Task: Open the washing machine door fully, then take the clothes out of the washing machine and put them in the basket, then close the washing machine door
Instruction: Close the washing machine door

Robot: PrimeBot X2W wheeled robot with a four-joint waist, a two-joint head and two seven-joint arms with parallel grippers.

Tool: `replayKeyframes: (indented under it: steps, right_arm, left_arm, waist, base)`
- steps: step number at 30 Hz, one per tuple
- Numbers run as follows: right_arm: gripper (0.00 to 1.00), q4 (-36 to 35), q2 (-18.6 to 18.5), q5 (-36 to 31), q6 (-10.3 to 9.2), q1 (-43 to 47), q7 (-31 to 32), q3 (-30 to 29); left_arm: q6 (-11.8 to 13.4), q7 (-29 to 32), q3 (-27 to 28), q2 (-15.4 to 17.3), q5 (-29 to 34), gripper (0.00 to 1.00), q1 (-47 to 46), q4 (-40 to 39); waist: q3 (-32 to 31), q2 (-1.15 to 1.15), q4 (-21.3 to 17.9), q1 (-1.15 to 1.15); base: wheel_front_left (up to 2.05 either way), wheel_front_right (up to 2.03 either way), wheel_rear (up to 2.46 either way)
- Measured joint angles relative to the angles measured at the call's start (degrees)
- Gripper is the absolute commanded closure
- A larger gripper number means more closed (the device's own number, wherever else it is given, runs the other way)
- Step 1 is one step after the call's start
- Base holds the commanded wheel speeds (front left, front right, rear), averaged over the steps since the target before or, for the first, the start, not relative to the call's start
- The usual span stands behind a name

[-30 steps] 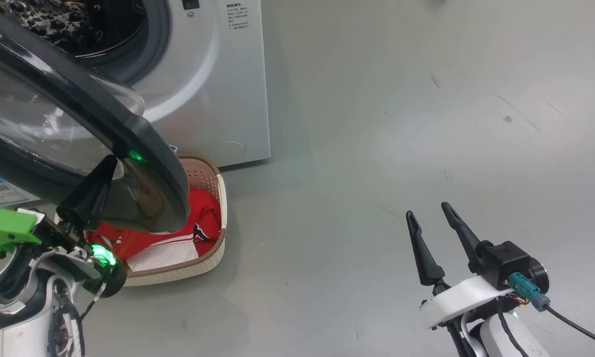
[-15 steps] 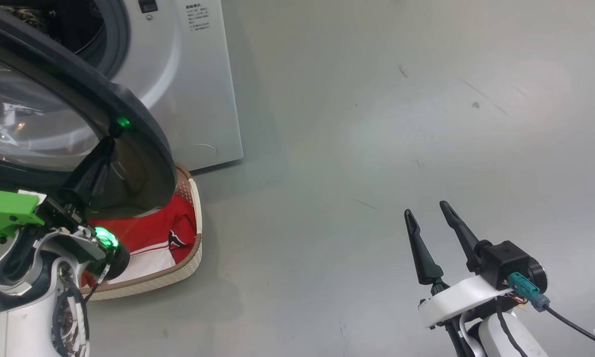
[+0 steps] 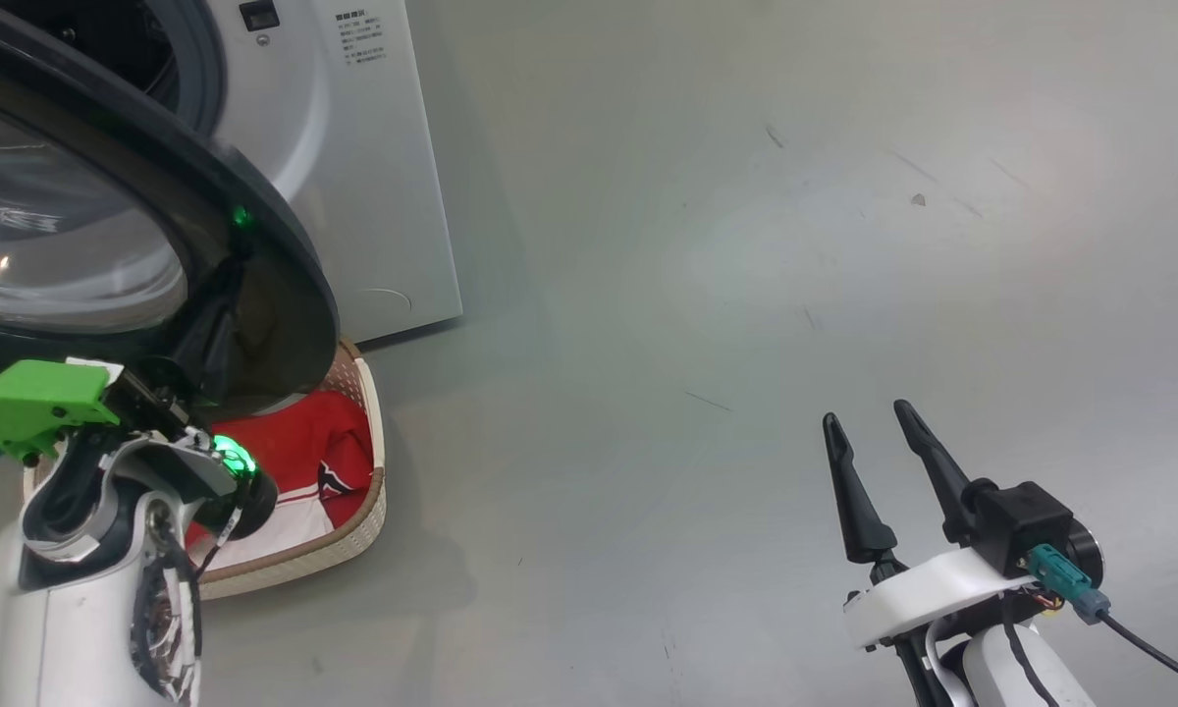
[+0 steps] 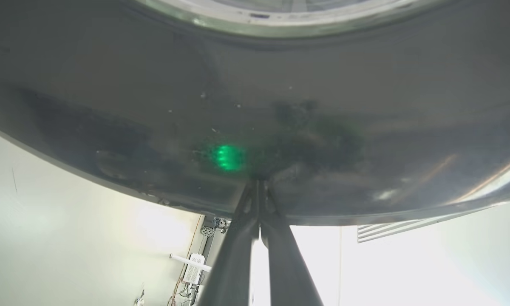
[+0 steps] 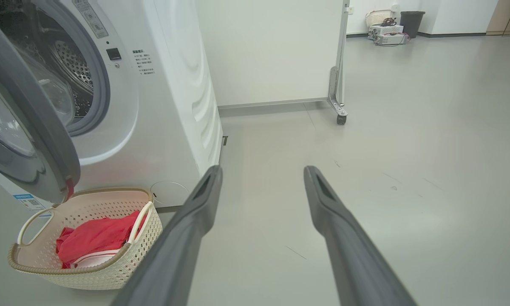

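The washing machine (image 3: 353, 177) stands at the upper left, its drum mouth (image 5: 72, 55) partly covered by the black washing machine door (image 3: 285, 295), which stands ajar. My left gripper (image 3: 228, 285) is shut, and its tips (image 4: 258, 183) touch the door's glossy outer face (image 4: 153, 106) near the rim, holding nothing. Below the door (image 5: 29, 127) sits the cream basket (image 3: 368, 491) with the red clothes (image 3: 304, 452) inside. The basket (image 5: 127, 263) and clothes (image 5: 93, 238) also lie left of my right gripper (image 5: 263, 168). My right gripper (image 3: 868, 412) hangs open and empty over bare floor at the lower right.
Grey floor (image 3: 746, 245) stretches to the right of the machine. A wheeled panel stand (image 5: 338, 85) is on the floor behind the machine. A bin and boxes (image 5: 391, 25) sit far behind it. A blue label sticker (image 5: 25, 197) is low on the machine front (image 5: 170, 85).
The whole head view has shifted, sliding the machine and basket leftward. The door now covers more of the drum mouth and basket, with my shut left gripper against it. My right gripper stays open.
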Motion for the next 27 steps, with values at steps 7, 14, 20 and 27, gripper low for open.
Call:
replayKeyframes:
  steps: [7, 14, 20, 27]
  right_arm:
    - [0.00, -1.69, 0.03, -0.02, -0.05, 0.29, 0.00, -1.48]
    - [0.00, -2.53, -0.21, -0.59, 0.03, 0.71, 0.00, -2.48]
    - [0.00, -4.41, -0.37, -0.71, 0.10, 1.18, 0.00, -3.54]
    - [0.00, -5.25, -0.40, -1.27, 0.59, 2.41, 0.00, -3.53]
  left_arm:
    - [-3.21, 0.20, -3.23, -0.15, -0.03, 1.00, 0.24, 2.33]
    - [-6.55, 0.44, -6.28, -0.21, 1.45, 1.00, 4.25, 3.63]
    - [-10.15, 0.75, -9.36, 0.52, 7.58, 1.00, 7.53, 2.70]
    - [-12.55, -2.57, -12.48, 3.85, 17.82, 1.00, 11.40, 0.70]
  waist:
    - [-0.84, 0.00, 1.55, 0.00]
    - [-3.00, 0.00, 4.39, 0.00]
    - [-4.93, 0.00, 7.05, 0.00]
    - [-6.75, 0.00, 10.64, 0.00]
  base:
    - [0.00, 0.00, 0.00]
    - [0.00, 0.00, 0.00]
    - [0.00, 0.00, 0.00]
    - [0.00, 0.00, 0.00]
